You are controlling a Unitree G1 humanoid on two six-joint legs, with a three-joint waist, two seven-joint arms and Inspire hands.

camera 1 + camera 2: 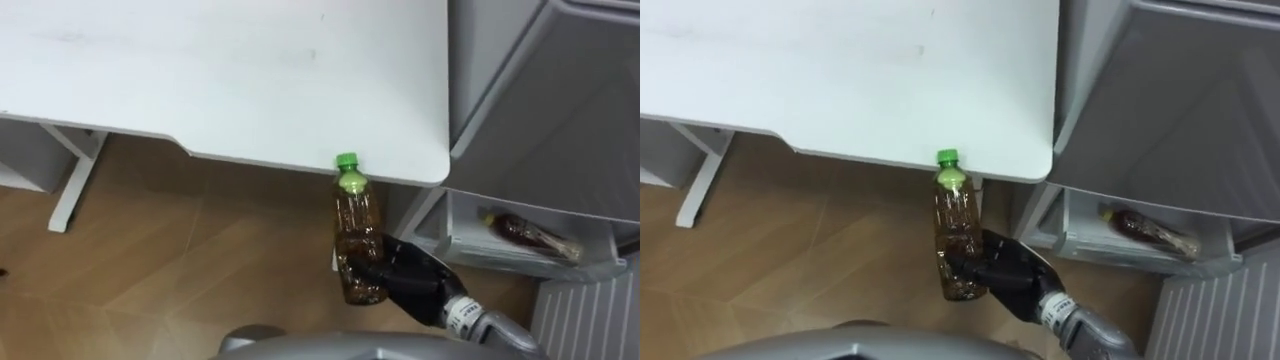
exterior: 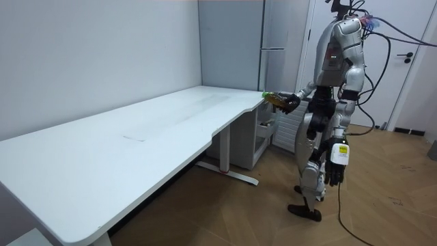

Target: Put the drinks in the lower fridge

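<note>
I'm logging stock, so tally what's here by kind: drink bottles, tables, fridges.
Drink bottles: 2, the held bottle in the right hand and the lying bottle in the fridge
Tables: 1, the table
Fridges: 1
Total: 4

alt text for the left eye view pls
The right robot hand holds an upright green-capped bottle of amber drink just off the edge of the white table. To the right, a second bottle lies in the fridge's open lower compartment.
</note>
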